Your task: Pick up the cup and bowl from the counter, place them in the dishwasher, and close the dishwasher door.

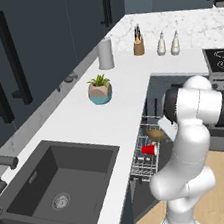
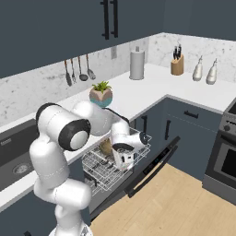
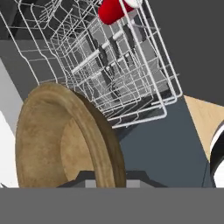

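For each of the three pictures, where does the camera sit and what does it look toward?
Left base view: behind the arm, to its left, facing over the sink and counter; the arm rises lower right.
Right base view: behind, right, facing the pulled-out rack; the arm rises lower left.
Hand view: on the hand, close on the bowl.
Hand and left base views share the cup lying in the rack.

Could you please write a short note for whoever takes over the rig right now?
Gripper: over the pulled-out rack of the dishwasher; the bowl stands on edge right at the fingers in the hand view, seemingly held, though the grip itself is hidden.
Cup: already in the rack, lying on its side.
Dishwasher door: open, folded down.
Counter: a plant pot stands there.
Done: cup loaded, bowl brought to the rack.
Left: set the bowl in the rack, let go, push the rack in, close the door.
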